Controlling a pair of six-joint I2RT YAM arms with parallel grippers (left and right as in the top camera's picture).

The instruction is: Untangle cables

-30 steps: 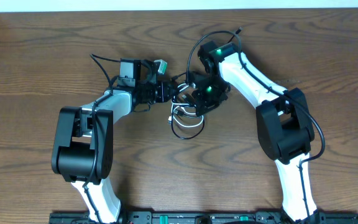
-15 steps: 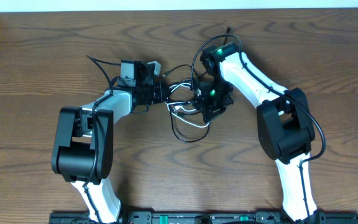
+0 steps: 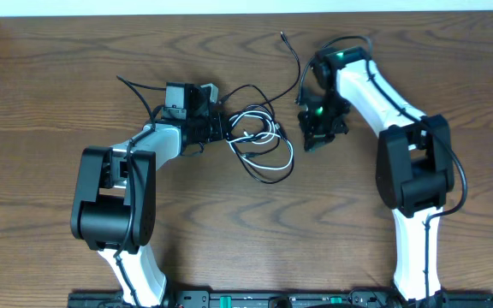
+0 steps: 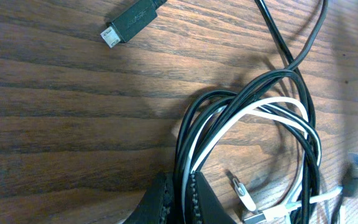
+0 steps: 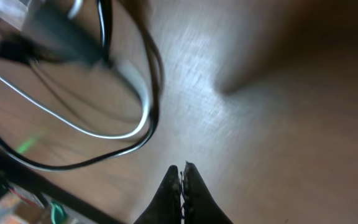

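Tangled cables point(image 3: 261, 141) — black plus one white, loose loops at centre frame on the wooden surface point(image 3: 58, 68). Pinched shut on black and white strands at bundle's left edge: left fingers point(image 4: 194, 199). Pressed together, empty, right of bundle: right fingers point(image 5: 182, 182). Loose black micro-USB plug point(image 4: 126, 23) — upper left, left wrist view.

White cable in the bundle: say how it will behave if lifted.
Probably floppy: the white cable lies in loose curves and should sag wherever it is unsupported. It likely will not come alone, since it loops through the black cables and would drag them. Thin and smooth-looking, it may slip through a light pinch.
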